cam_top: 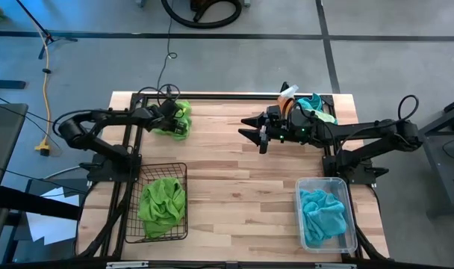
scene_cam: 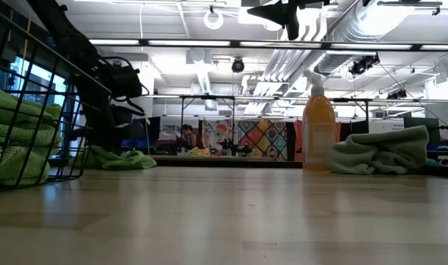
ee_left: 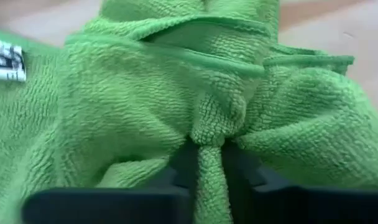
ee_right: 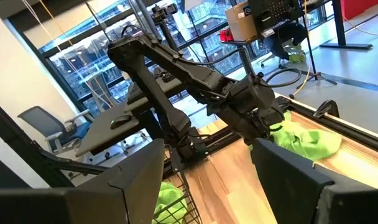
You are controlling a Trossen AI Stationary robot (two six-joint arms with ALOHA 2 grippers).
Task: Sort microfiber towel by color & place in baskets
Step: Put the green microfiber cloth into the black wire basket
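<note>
**Green towel pinch, far left corner**

Left wrist view: green towel point(ee_left: 176, 106) fold clamped between the left gripper's point(ee_left: 209, 168) closed fingers; advisable to lift straight up so the pinch keeps.

High view: wire basket point(cam_top: 184, 173) holds green cloth; clear basket point(cam_top: 351, 196) holds turquoise cloth point(cam_top: 320, 213).

Right wrist view: right gripper point(ee_right: 207, 180) hangs above the table, fingers apart, empty.

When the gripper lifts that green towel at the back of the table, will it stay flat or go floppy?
Probably floppy: the green towel already bunches in soft folds where the left gripper pinches it. It looks light and fuzzy, so it likely won't slip.
</note>
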